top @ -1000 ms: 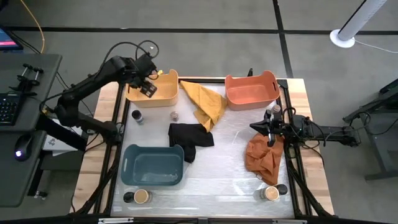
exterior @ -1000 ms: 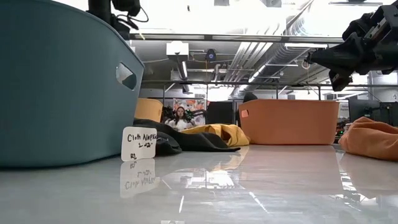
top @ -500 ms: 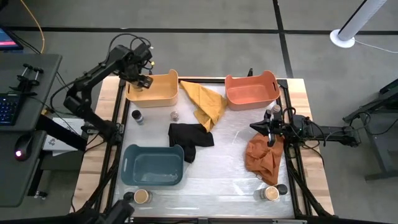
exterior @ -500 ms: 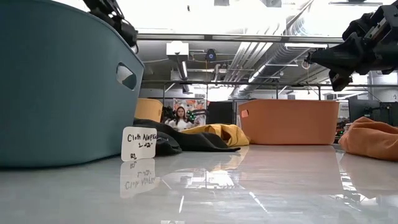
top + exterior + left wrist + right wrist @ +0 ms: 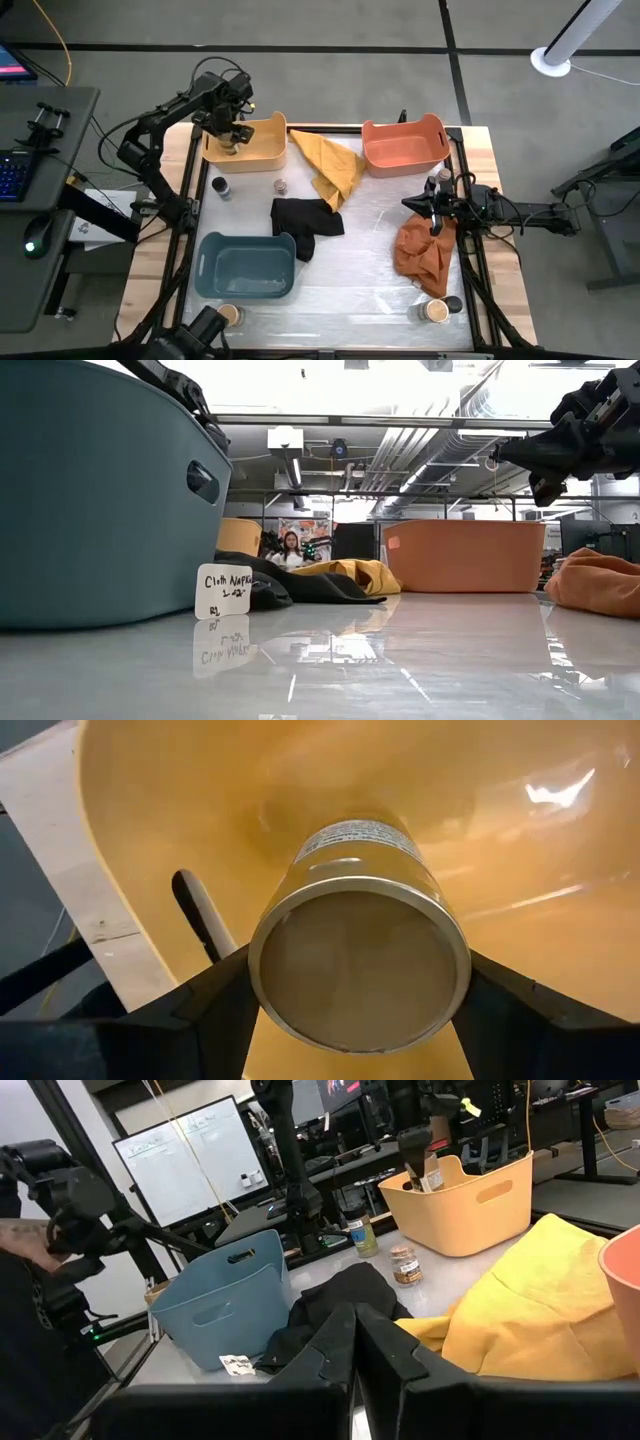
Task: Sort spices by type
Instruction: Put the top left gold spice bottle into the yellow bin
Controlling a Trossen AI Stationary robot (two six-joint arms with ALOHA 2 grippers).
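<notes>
My left gripper (image 5: 232, 134) points down into the yellow bin (image 5: 265, 152) at the table's far left and is opening around a tan-topped spice jar (image 5: 360, 970). Loose on the table stand a dark jar (image 5: 220, 187) and a small brownish jar (image 5: 281, 186) near that bin. More jars stand at the near edge, on the left (image 5: 229, 315) and on the right (image 5: 437, 311). My right gripper (image 5: 410, 204) waits shut and level above the orange cloth (image 5: 425, 250). My left gripper has the jar between its two fingers, which lie at opposite sides of the lid's rim (image 5: 262, 970). The fingers come from above, pointing steeply down. The jar stands upright below them, inside the yellow bin; whether its bottom rests on the bin's floor is hidden.
A blue bin (image 5: 245, 265) stands near left, an orange bin (image 5: 405, 145) far right. A yellow cloth (image 5: 330, 165) and a black cloth (image 5: 305, 220) lie mid-table. More small jars (image 5: 440, 180) stand by the right arm.
My left gripper has sunk into the yellow bin with the jar and tipped to point more steeply down, while that arm's elbow swung toward the table's far edge. The jar has gone from tilted to nearly upright.
</notes>
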